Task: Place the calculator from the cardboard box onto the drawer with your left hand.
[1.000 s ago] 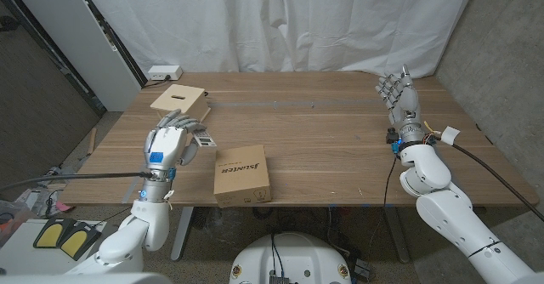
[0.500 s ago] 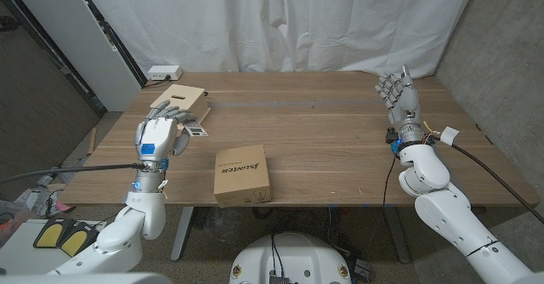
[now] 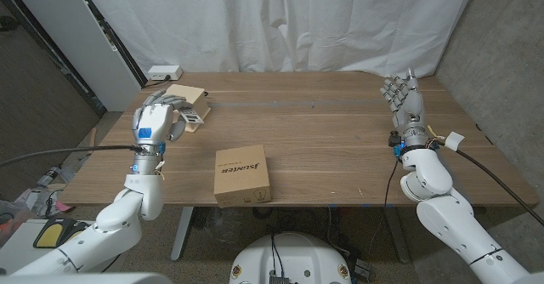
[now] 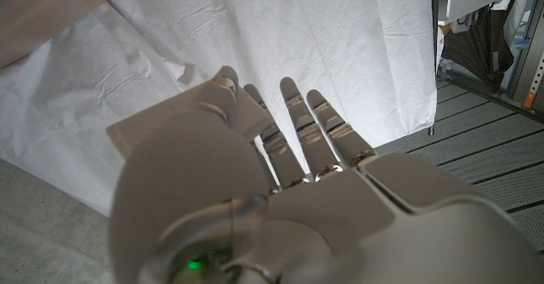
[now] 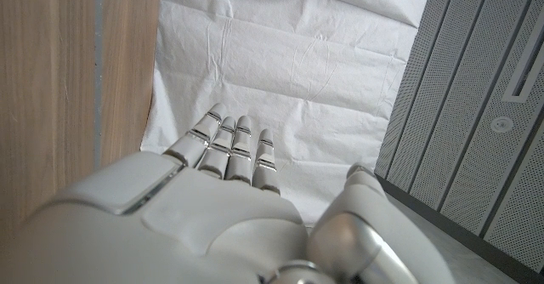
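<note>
So, calculator [image 3: 195, 114]: it was in the left hand's grip, raised off the table at the drawer's near edge, well away from the cardboard box.
Left hand [image 3: 155, 124]: it was closed around the calculator, fingers [image 3: 170, 105] curled over its far side, with the printed face poking out toward the table's middle.
Drawer [image 3: 181, 93]: a flat tan box near the table's far left corner, just beyond the left hand and slightly toward the middle from it.
Key relation: the drawer's top lay just ahead of the held calculator, so a short reach forward looked enough to bring it fully over the top.
Long axis: it could not be read for sure; the calculator seemed to lie roughly across the hand, with one end past the fingers.
Cardboard box [image 3: 241, 174]: it sat at the table's near edge, close to the middle, with its printed top closed and neither hand near it.
Right hand [image 3: 406, 105]: it was released and holding nothing, standing upright with its fingers straight at the table's far right, well apart from the drawer.
Nearer arm: the left one by far.
Likely step: lowering the calculator onto the drawer and letting go.
Risk: setting it too near the edge could let it tip off.
</note>
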You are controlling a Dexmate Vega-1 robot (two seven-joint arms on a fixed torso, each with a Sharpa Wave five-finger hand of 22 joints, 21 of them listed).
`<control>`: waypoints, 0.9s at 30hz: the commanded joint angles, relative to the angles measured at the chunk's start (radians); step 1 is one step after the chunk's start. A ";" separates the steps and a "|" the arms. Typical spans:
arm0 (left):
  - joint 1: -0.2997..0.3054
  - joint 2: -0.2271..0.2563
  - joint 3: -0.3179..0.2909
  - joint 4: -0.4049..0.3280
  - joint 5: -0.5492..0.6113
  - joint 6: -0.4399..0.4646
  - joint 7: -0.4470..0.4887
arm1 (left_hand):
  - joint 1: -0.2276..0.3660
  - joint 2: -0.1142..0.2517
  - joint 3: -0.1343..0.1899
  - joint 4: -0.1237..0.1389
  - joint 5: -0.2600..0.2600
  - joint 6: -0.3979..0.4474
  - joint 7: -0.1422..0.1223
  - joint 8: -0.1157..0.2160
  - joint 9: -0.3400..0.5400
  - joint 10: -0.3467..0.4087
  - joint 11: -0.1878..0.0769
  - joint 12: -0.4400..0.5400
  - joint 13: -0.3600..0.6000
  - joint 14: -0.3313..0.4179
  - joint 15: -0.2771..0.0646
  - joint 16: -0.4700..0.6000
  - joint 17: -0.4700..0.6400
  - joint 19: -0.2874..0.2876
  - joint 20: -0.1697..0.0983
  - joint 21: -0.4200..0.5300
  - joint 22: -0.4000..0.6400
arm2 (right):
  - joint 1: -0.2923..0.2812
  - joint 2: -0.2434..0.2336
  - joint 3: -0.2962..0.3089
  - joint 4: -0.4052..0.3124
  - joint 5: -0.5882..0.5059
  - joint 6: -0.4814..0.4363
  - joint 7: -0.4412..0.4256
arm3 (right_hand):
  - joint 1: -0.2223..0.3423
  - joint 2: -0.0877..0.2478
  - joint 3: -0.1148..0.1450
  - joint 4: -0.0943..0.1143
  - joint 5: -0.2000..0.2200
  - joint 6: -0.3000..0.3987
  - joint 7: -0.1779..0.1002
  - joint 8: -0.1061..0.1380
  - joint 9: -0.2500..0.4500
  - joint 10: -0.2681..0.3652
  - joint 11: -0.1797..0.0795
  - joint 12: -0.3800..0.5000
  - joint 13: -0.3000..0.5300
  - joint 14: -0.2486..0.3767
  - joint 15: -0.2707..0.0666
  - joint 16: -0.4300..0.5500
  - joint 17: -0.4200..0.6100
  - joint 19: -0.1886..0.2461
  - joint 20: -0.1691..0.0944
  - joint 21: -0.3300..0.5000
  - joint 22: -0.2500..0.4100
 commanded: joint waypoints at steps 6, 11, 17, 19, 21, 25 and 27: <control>-0.072 0.010 0.007 0.014 -0.026 0.049 -0.074 | 0.001 -0.011 0.010 0.000 0.002 0.141 0.126 0.001 0.003 0.009 0.002 -0.002 0.003 0.008 -0.141 -0.002 -0.001 0.006 -0.095 -0.002 0.004 | -0.015 0.015 0.008 -0.011 -0.013 -0.002 -0.016 | -0.005 0.004 0.002 -0.003 0.005 0.009 0.001 0.004 0.005 0.010 0.003 0.004 0.003 0.011 0.002 -0.002 0.002 0.006 0.001 -0.001 0.003; -0.062 0.019 -0.003 0.002 -0.023 0.071 -0.070 | 0.001 -0.012 0.012 0.000 0.002 0.142 0.127 0.000 0.003 0.009 0.002 -0.002 0.003 0.008 -0.141 -0.002 -0.001 0.007 -0.095 -0.002 0.004 | -0.005 0.016 0.004 -0.001 -0.005 -0.006 -0.007 | -0.005 0.004 0.002 -0.003 0.005 0.009 0.001 0.004 0.005 0.010 0.002 0.004 0.003 0.011 0.002 -0.002 0.002 0.006 0.001 -0.001 0.003; -0.058 0.030 -0.019 -0.001 -0.024 0.101 -0.078 | 0.000 -0.013 0.014 0.000 0.002 0.143 0.127 -0.001 0.003 0.011 0.002 -0.002 0.003 0.008 -0.141 -0.002 -0.001 0.008 -0.095 -0.002 0.004 | 0.005 0.010 0.003 0.007 0.006 -0.014 0.004 | -0.006 0.005 0.002 -0.003 0.005 0.009 0.000 0.004 0.005 0.009 0.002 0.004 0.003 0.010 0.001 -0.002 0.002 0.006 0.000 -0.001 0.003; -0.064 0.033 -0.018 0.003 -0.022 0.108 -0.082 | 0.000 -0.014 0.015 0.000 0.002 0.143 0.127 -0.002 0.003 0.011 0.002 -0.002 0.003 0.009 -0.141 -0.002 -0.001 0.007 -0.096 -0.003 0.004 | 0.008 0.009 0.002 0.011 0.010 -0.013 0.008 | -0.006 0.005 0.002 -0.003 0.005 0.008 0.000 0.003 0.005 0.009 0.003 0.004 0.003 0.011 0.001 -0.002 0.002 0.006 0.001 -0.001 0.003; -0.071 0.037 -0.017 0.008 -0.020 0.113 -0.085 | -0.001 -0.014 0.016 0.001 0.002 0.140 0.127 -0.004 0.003 0.010 0.002 -0.002 0.003 0.010 -0.140 -0.002 -0.001 0.007 -0.095 -0.003 0.004 | 0.010 0.008 0.002 0.013 0.011 -0.013 0.011 | -0.006 0.005 0.002 -0.003 0.005 0.008 0.001 0.003 0.005 0.009 0.002 0.004 0.003 0.011 0.002 -0.002 0.002 0.006 0.001 -0.001 0.003; -0.075 0.038 -0.016 0.018 -0.016 0.122 -0.073 | -0.001 -0.014 0.018 0.000 0.002 0.144 0.127 -0.004 0.003 0.012 0.002 -0.002 0.003 0.010 -0.141 -0.002 -0.001 0.007 -0.096 -0.003 0.004 | 0.015 0.008 0.000 0.022 0.020 -0.014 0.016 | -0.006 0.005 0.002 -0.003 0.005 0.009 0.002 0.003 0.005 0.009 0.002 0.004 0.003 0.011 0.002 -0.002 0.002 0.006 0.001 -0.001 0.003; -0.077 0.038 -0.012 0.022 -0.006 0.138 -0.070 | -0.001 -0.015 0.019 0.000 0.002 0.145 0.127 -0.004 0.003 0.012 0.002 -0.002 0.003 0.009 -0.142 -0.002 -0.001 0.008 -0.097 -0.003 0.004 | 0.020 0.009 -0.003 0.031 0.026 -0.012 0.023 | -0.005 0.006 0.002 -0.004 0.005 0.008 0.002 0.003 0.005 0.009 0.001 0.003 0.003 0.011 0.003 -0.002 0.002 0.006 0.001 -0.001 0.003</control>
